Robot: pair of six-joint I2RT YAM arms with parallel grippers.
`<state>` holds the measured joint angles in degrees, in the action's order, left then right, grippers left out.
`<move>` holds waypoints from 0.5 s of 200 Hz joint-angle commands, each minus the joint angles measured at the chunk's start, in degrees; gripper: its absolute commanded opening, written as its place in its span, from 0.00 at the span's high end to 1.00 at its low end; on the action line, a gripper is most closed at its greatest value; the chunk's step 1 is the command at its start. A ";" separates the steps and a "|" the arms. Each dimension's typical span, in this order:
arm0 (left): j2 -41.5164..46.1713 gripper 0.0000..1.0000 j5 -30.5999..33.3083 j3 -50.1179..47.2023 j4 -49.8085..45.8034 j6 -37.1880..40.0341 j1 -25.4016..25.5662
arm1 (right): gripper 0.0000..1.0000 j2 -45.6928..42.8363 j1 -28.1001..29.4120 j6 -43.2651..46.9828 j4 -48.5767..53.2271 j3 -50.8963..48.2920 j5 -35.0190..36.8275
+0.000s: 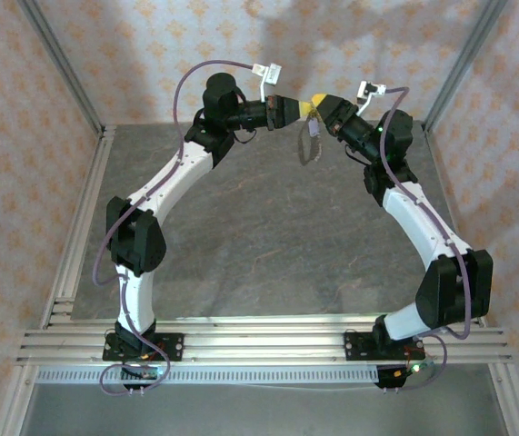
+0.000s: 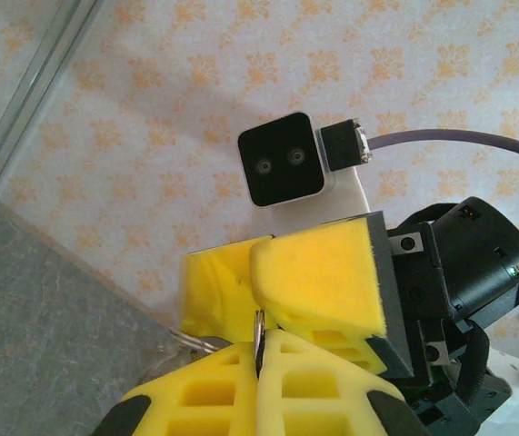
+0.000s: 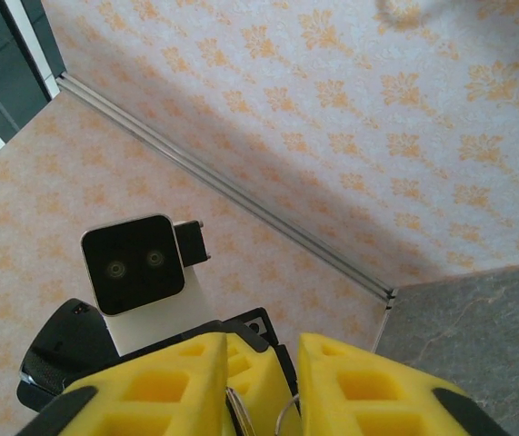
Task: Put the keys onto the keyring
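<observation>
Meeting above the table (image 1: 268, 236) — left pincer (image 2: 259, 350) pinches the keyring (image 1: 312, 141); right pincer (image 3: 264, 350) slightly spread around it.

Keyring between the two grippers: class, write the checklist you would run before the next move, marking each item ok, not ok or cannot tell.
1. Left gripper shut on a thin metal piece: ok.
2. Right gripper holding anything: a gap shows between its fingers, thin wire in it; cannot tell.
3. Keyring hangs below the meeting grippers, off the table: ok.
4. Key threaded on the keyring: too small to see; cannot tell.
5. Room between grippers: their yellow pads crowd together; probably not ok.
</observation>
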<state>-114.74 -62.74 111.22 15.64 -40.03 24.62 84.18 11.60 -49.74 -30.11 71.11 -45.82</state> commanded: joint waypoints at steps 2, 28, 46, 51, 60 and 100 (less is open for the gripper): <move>3.78 1.00 -1.24 -0.30 2.45 0.26 -0.01 | 0.78 0.91 0.52 -0.08 -3.36 2.28 -0.32; 3.69 1.00 -1.16 -0.26 2.71 0.07 -0.01 | 0.84 1.54 0.82 -0.21 -3.51 2.72 -1.17; 3.71 1.00 -0.97 -0.21 2.89 -0.04 0.00 | 0.82 1.85 1.03 -0.35 -3.72 2.75 -1.90; 3.73 1.00 -0.98 -0.21 2.91 -0.05 0.01 | 0.82 1.91 1.07 -0.38 -3.64 2.72 -2.08; 3.73 1.00 -0.98 -0.17 2.98 -0.05 -0.01 | 0.81 1.88 1.23 -0.37 -3.69 2.48 -2.08; 3.72 1.00 -0.68 0.05 3.02 -0.14 -0.01 | 0.86 1.11 1.17 -0.11 -4.08 0.42 -2.11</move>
<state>-114.74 -62.72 110.93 15.66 -40.21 24.62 85.73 12.23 -49.95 -31.83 72.01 -46.48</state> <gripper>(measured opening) 0.042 0.170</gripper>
